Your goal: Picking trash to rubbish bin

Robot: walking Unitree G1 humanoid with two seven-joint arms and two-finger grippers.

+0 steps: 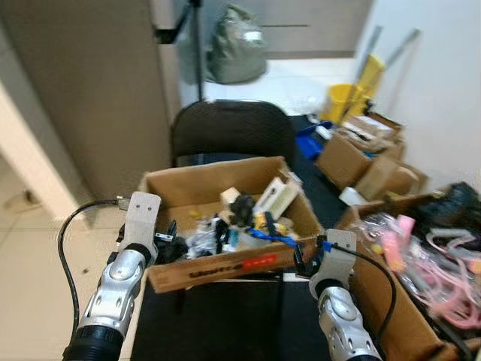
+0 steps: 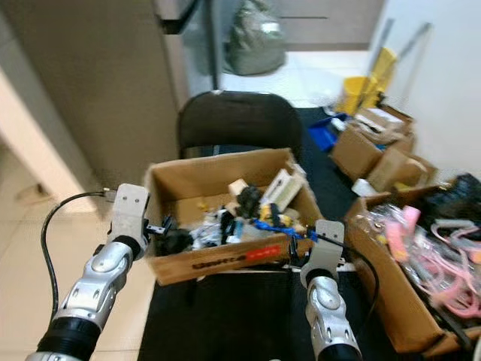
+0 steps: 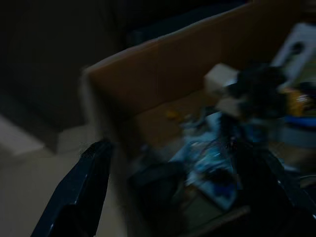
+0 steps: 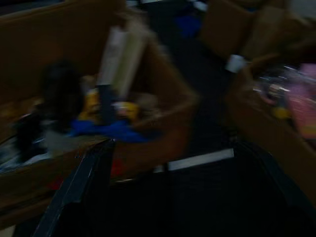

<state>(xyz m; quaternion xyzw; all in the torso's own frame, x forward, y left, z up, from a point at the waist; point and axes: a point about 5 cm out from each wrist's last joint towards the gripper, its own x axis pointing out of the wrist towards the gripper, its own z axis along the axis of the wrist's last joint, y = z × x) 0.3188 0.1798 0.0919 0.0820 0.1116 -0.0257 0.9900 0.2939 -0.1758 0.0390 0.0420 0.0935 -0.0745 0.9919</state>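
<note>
The cardboard box (image 1: 225, 218) full of trash was sitting on a dark chair (image 1: 231, 129), straight ahead of the robot, long side running left to right. Inside was a jumble: something blue (image 1: 264, 235) near the front right corner, a pale flat carton (image 1: 272, 197) leaning at the right, a dark lump (image 1: 242, 207) in the middle, and small yellow bits. Couldn't make out most of it, kind of blurry.

Key relation as I read it: the box lay between the two arms, just beyond both. The left end effector (image 1: 167, 242) was at the near left corner, and in the left wrist view its fingers (image 3: 81, 190) stood wide apart with the box's left wall between them. It looked close to the cardboard, maybe touching, couldn't tell for sure. The right end effector (image 1: 304, 259) was just off the near right corner, fingers (image 4: 81, 185) also spread wide in the right wrist view, gripping nothing, with the box's front wall just ahead of them.

So neither arm was clearly nearer, both flanked a front corner. My guess is the coming move was either grabbing the whole box by its short ends or reaching into the pile.

Off to the right there was another open box (image 1: 394, 301) with pink stuff (image 1: 443, 267) in it, plus more cartons (image 1: 361, 150) further back on the floor
</note>
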